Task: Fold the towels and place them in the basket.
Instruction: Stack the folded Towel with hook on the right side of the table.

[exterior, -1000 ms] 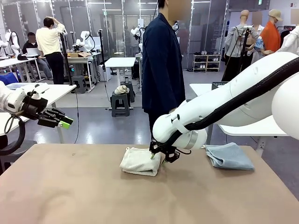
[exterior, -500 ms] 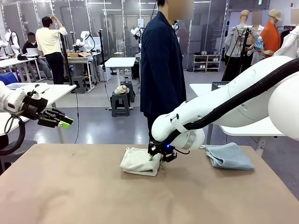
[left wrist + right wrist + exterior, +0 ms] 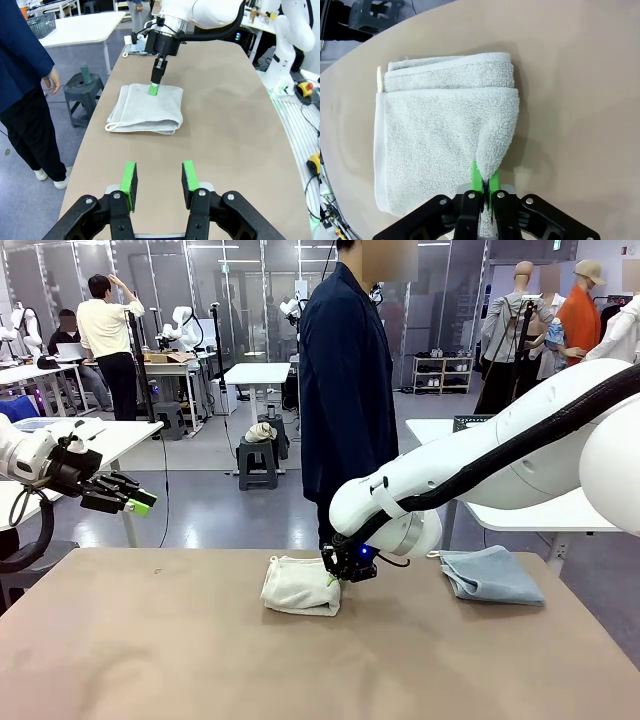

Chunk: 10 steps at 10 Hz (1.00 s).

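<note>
Two pincers show. The left pincer (image 3: 158, 183) hangs in the air above the bench's (image 3: 150, 660) left part, its green pads (image 3: 128, 181) parted with nothing between them and touching nothing. On the bench, toward its far edge and near the middle, lies the cream-beige towel (image 3: 298, 586), folded into a thick stack. The right pincer (image 3: 339, 571) reaches down at that towel's right edge, jaws pressed together on a pinch of the top layer; in the right wrist view the right pincer (image 3: 484, 185) has a tented fold of terry cloth rising from between its pads, while the other layers lie flat on the bench. Farther right, near the far right corner, a pale grey-blue towel (image 3: 492, 575) lies folded, well apart from the first. Beyond the far edge a person in a dark blue coat (image 3: 347, 380) stands facing the side. On a white table behind the right arm sits a dark lattice basket (image 3: 466, 423).
</note>
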### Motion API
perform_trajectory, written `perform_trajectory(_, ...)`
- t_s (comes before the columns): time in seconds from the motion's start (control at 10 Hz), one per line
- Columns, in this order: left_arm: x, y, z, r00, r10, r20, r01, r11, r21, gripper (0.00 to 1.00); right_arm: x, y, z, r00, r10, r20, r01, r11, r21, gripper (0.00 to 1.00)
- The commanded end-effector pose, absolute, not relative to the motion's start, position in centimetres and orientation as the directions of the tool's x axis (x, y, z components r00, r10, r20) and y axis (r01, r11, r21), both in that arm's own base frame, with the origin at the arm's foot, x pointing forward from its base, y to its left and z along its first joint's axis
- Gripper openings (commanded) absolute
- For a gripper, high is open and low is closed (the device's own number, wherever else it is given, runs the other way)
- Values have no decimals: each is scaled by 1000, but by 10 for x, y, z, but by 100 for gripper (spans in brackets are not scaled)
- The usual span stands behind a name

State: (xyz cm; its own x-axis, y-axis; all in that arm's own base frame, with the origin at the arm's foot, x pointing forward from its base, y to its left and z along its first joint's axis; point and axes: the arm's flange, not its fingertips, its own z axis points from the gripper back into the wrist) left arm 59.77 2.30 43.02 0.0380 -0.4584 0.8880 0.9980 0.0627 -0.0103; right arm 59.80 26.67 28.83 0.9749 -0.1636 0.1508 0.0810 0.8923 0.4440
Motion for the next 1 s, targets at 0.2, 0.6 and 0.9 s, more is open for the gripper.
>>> perform_trajectory(0.2, 597, 22, 432, 32, -465, 885, 998, 54, -7, 48, 598, 267, 288, 975, -164, 151, 81, 892, 444, 0)
perform_trajectory(0.6, 597, 22, 432, 32, -465, 885, 998, 54, -7, 48, 603, 262, 290, 974, -82, 213, -6, 924, 382, 5)
perform_trajectory(0.9, 597, 22, 432, 32, -465, 885, 998, 54, -7, 48, 607, 224, 331, 969, 39, 245, -137, 908, 396, 5)
